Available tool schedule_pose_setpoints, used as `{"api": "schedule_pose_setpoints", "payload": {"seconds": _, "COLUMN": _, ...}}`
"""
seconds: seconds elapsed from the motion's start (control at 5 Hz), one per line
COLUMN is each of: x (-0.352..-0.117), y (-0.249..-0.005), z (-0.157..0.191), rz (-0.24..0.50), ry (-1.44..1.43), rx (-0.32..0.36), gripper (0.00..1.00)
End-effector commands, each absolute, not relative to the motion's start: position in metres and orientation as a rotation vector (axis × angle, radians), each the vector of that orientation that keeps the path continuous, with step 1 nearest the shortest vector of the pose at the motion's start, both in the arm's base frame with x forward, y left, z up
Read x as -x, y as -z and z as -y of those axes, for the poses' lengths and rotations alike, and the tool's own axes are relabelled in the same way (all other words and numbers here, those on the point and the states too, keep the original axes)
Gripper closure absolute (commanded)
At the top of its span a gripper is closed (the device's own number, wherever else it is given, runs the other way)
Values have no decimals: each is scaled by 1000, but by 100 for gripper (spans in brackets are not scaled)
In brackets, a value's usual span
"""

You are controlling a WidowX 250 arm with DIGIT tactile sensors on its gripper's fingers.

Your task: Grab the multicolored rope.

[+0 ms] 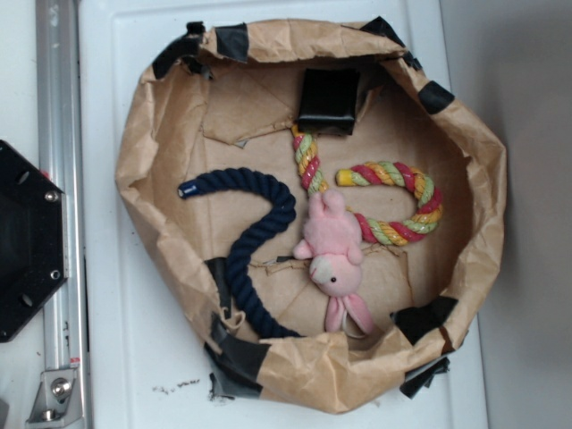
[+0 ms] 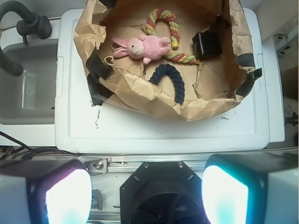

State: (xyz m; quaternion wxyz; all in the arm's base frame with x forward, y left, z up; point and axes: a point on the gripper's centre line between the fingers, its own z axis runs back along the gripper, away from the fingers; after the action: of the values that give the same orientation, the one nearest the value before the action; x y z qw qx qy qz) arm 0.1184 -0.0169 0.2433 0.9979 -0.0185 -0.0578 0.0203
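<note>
The multicolored rope point(image 1: 420, 192) has red-pink, yellow and green strands. It lies curled on the floor of a crumpled brown paper basin point(image 1: 483, 179), and its middle is hidden under a pink plush bunny point(image 1: 331, 246). The wrist view shows the rope point(image 2: 175, 35) far off at the top, inside the paper basin point(image 2: 140, 95). My gripper point(image 2: 147, 193) stands open with nothing between its glowing fingers point(image 2: 70, 196). It is well back from the basin, above the robot base point(image 2: 163, 196). The exterior view does not show the gripper.
A dark navy rope point(image 1: 268, 223) curves left of the bunny, touching neither coloured rope end. A black box point(image 1: 328, 98) sits at the basin's back wall. The basin rests on a white board point(image 1: 116, 340). A metal rail point(image 1: 58, 134) and black robot base point(image 1: 27, 241) lie left.
</note>
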Motion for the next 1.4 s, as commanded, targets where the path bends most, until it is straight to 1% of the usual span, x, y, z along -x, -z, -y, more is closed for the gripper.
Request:
{"api": "schedule_pose_setpoints", "payload": {"seconds": 0.0, "x": -118, "y": -243, "z": 17, "rz": 116, "ry": -41, "rx": 37, "gripper": 0}}
{"api": "schedule_pose_setpoints", "payload": {"seconds": 0.2, "x": -168, "y": -198, "z": 19, "rz": 102, "ry": -155, "rx": 43, "gripper": 0}}
{"api": "schedule_pose_setpoints", "payload": {"seconds": 0.4, "x": -223, "y": -171, "z": 15, "rz": 221, "ry": -258, "rx": 55, "gripper": 0}}
{"api": "schedule_pose_setpoints", "payload": {"seconds": 0.6, "x": -252, "y": -143, "z": 3, "rz": 257, "ry": -287, "rx": 66, "gripper": 0}}
{"api": "schedule_pose_setpoints", "payload": {"seconds": 0.8, "x": -279, "y": -109, "z": -5, "rz": 241, "ry": -321, "rx": 55, "gripper": 0}}
{"api": "schedule_pose_setpoints", "payload": {"seconds": 1.0, "x": -299, "y": -90, "z": -9, "rz": 222, "ry": -351, "rx": 72, "gripper": 0}}
{"api": "schedule_pose_setpoints", "payload": {"seconds": 1.2, "x": -310, "y": -87, "z": -8, "rz": 225, "ry": -360, "rx": 87, "gripper": 0}}
